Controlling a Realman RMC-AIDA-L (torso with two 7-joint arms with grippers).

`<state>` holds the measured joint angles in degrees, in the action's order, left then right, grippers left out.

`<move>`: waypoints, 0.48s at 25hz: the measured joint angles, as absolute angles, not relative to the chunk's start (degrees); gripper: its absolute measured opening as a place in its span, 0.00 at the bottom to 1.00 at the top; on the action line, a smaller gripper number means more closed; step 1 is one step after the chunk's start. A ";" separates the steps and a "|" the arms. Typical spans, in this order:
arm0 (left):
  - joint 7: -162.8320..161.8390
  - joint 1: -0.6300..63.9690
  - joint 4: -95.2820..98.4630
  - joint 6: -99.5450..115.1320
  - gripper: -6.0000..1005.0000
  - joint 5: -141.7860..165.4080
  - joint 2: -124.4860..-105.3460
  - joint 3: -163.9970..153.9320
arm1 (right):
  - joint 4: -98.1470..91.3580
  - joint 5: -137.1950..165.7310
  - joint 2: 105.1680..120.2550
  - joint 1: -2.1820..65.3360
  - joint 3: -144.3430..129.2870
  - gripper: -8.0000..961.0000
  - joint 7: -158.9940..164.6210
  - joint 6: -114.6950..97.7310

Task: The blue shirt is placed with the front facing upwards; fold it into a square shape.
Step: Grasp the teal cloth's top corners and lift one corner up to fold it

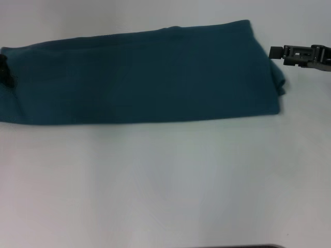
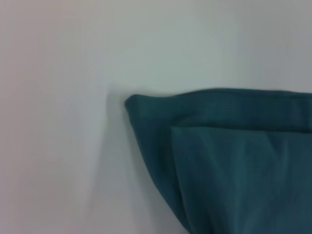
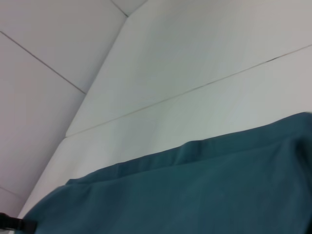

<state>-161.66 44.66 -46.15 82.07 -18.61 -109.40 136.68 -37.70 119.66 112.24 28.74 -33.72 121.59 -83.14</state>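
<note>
The blue shirt [image 1: 139,75] lies on the white table as a long folded band running left to right, plain teal side up, with no lettering showing. My right gripper [image 1: 275,52] hovers just off the band's right end, near its far corner, apart from the cloth. Only a black bit of my left gripper [image 1: 4,70] shows, at the band's left end by the picture's edge. A layered, folded corner of the shirt [image 2: 224,156] fills the lower right of the left wrist view. Across the right wrist view runs the shirt's [image 3: 195,195] long edge, with a small black part of the left gripper [image 3: 14,225] far off.
The white table [image 1: 165,181] stretches bare in front of the shirt. Thin seams cross the tabletop [image 3: 195,87] beyond the shirt, and a pale wall or panel stands behind it.
</note>
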 joint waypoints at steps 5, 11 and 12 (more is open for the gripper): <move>-162.83 44.72 -49.13 83.15 0.06 -15.91 -109.75 136.77 | -37.58 119.70 112.23 28.89 -33.98 0.86 121.64 -82.68; -162.70 44.67 -52.09 86.10 0.05 -16.37 -110.45 136.80 | -37.19 119.77 112.23 29.05 -34.07 0.85 121.64 -82.66; -162.54 44.67 -52.28 86.72 0.05 -16.88 -110.46 136.88 | -37.19 119.80 112.23 29.05 -34.09 0.85 121.63 -82.65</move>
<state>-162.54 44.67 -52.28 86.72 -16.88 -110.46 136.88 -37.19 119.80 112.23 29.05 -34.09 121.63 -82.65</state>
